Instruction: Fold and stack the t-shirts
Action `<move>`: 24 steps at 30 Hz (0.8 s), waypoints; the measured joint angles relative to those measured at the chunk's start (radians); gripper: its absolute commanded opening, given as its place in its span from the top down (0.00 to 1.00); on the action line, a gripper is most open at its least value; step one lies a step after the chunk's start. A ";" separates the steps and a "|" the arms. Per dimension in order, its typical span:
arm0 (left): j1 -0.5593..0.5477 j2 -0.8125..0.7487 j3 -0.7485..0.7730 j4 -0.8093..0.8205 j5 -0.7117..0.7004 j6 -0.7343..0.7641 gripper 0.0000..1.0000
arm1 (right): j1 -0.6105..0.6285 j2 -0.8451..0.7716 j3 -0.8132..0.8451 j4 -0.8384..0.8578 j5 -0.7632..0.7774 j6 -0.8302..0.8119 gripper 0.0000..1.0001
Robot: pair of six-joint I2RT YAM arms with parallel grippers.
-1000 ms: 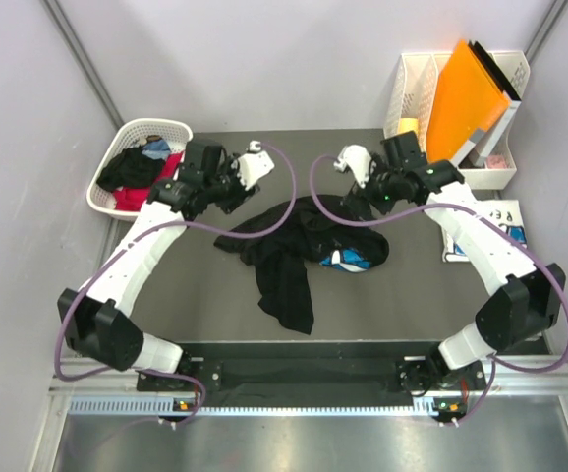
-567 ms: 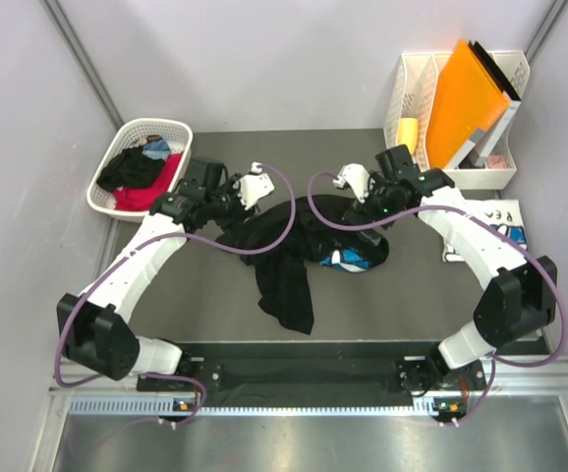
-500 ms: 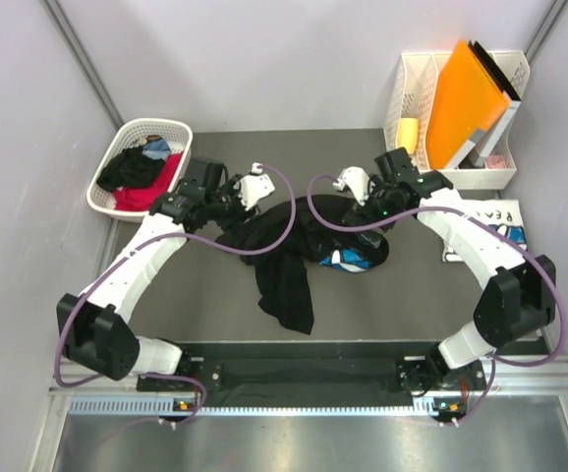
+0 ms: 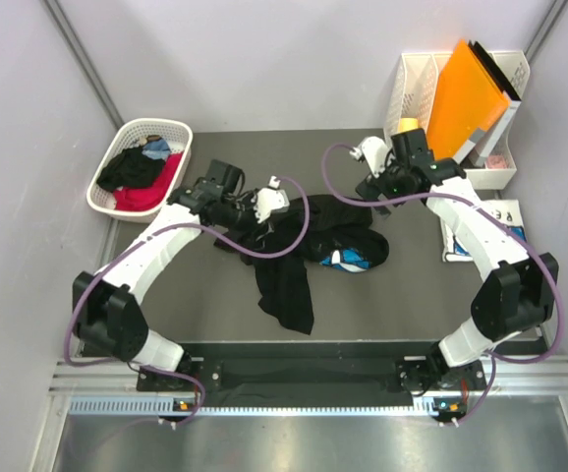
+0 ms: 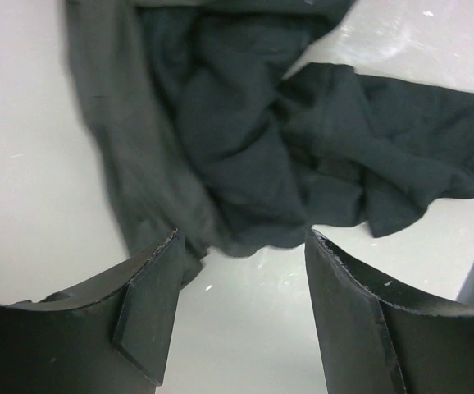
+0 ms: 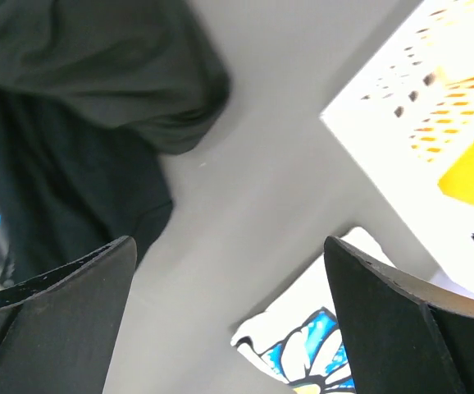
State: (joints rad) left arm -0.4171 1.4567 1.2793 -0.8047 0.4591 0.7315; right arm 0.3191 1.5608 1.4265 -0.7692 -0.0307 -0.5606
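Crumpled black tees (image 4: pixel 284 275) lie mid-surface (image 4: pixel 186 295). The left gripper (image 5: pixel 241 246), released and empty, hovers at their edge; the right gripper (image 6: pixel 229 246), released, hangs beyond them. Pinching bunched layers could drag the whole heap.

The dark surface (image 4: pixel 205 305) carries a crumpled black t-shirt (image 4: pixel 286 285) at centre, a laundry basket (image 4: pixel 100 195) at ten o'clock, a file rack (image 4: pixel 495 178) at one and a folded white tee (image 4: pixel 510 224) at three.

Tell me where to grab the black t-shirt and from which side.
On the crumpled black cotton t-shirt, probably the long flap trailing toward the near side: it lies flat and apart from the bunched middle. Come from above at its left edge.
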 measured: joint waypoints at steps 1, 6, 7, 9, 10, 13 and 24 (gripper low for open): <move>-0.012 0.021 0.000 -0.003 -0.004 0.000 0.35 | -0.006 0.002 0.015 0.003 0.005 0.004 0.02; -0.056 0.112 0.000 -0.003 -0.037 -0.016 0.37 | -0.019 0.006 0.074 0.026 0.026 0.009 0.02; -0.061 0.127 0.000 -0.002 -0.046 -0.022 0.37 | -0.019 0.006 0.082 0.027 0.029 0.011 0.02; -0.067 0.148 -0.011 0.018 -0.069 -0.032 0.36 | -0.021 0.006 0.097 0.031 0.035 0.012 0.02; -0.067 0.157 -0.016 0.026 -0.080 -0.038 0.36 | -0.021 0.006 0.103 0.034 0.037 0.013 0.02; -0.068 0.175 -0.031 0.053 -0.106 -0.054 0.35 | -0.022 0.006 0.108 0.040 0.039 0.014 0.02; -0.078 0.274 -0.032 0.100 -0.128 -0.088 1.00 | -0.023 0.006 0.108 0.043 0.041 0.014 0.04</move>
State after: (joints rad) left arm -0.4950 1.7309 1.2472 -0.7048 0.3313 0.6434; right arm 0.2966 1.5669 1.5341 -0.7258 0.0105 -0.5461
